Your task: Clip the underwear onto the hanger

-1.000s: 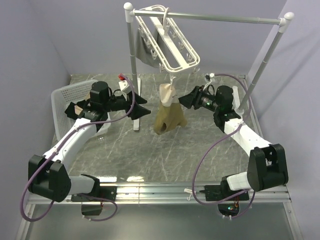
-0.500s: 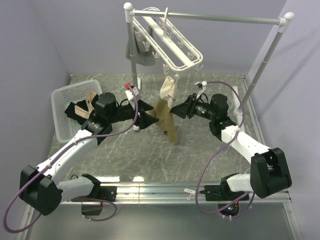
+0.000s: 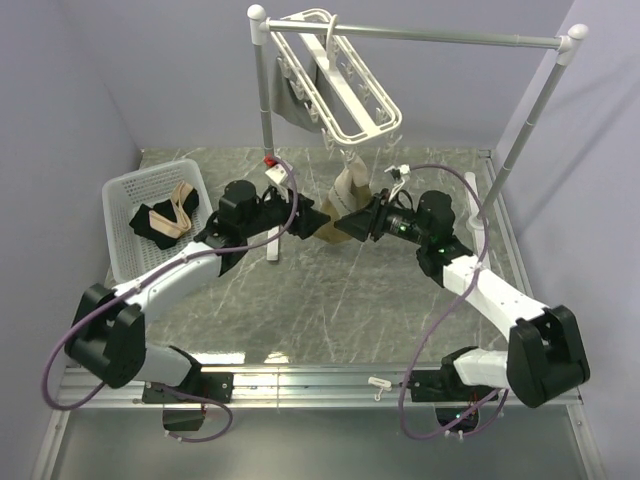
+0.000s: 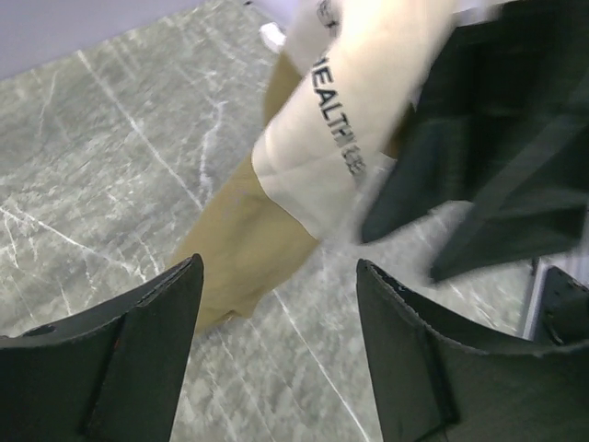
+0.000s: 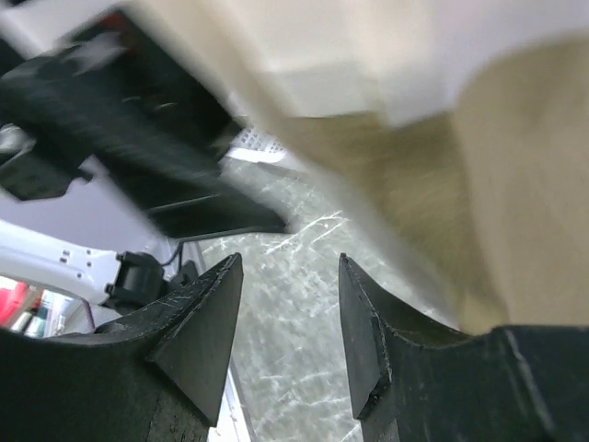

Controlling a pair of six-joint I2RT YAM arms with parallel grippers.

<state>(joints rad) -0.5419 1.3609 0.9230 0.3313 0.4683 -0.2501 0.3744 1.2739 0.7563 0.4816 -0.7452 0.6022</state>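
The silver rail stand [image 3: 420,37] holds the white hanger [image 3: 345,95] above and beyond both grippers, and the tan underwear [image 3: 350,195] dangles bunched from one of its clips [image 3: 347,155] into the space between their facing tips. The left gripper [image 4: 278,276] has its fingers [image 4: 138,350] spread with only the marble table [image 4: 110,138] between them, the underwear just ahead; the right gripper [image 5: 289,267] is likewise parted around nothing, fabric just above and ahead of its fingers [image 5: 414,359].

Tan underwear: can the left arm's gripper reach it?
Probably yes. The open left gripper faces the tan fabric underwear, nothing between them, though the right gripper crowds its far side.
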